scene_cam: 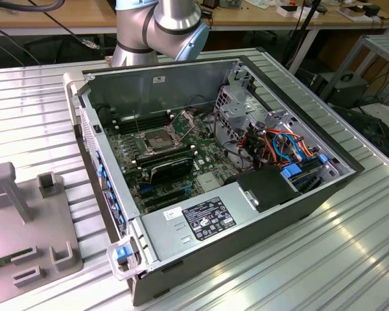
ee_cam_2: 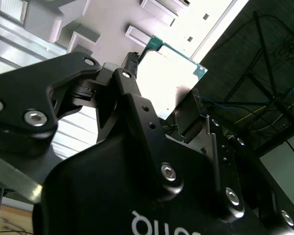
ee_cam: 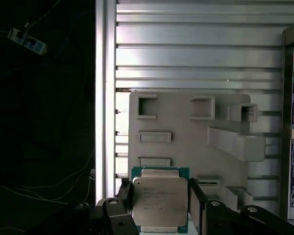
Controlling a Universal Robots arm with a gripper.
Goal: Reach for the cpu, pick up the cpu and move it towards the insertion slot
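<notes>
In the exterior view, the insertion slot (scene_cam: 157,138) lay bare inside the computer case (scene_cam: 259,227). The fixture plate (scene_cam: 45,223) sat at eight o'clock from it and the arm (scene_cam: 162,26) at twelve.

In the second wrist view, the gripper (ee_cam_2: 162,84) was clamped narrowly on the cpu (ee_cam_2: 171,78).

In the first wrist view, the cpu hung over the fixture plate with the case wall alongside. Pickup looked done; the cpu was not yet at the slot.

Electronics lab: workbenches (scene_cam: 52,14), open computer (scene_cam: 162,81).

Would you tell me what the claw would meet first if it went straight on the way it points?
Probably the grey fixture plate, lying directly beyond the cpu that the claw grips; the gap is unclear.
</notes>
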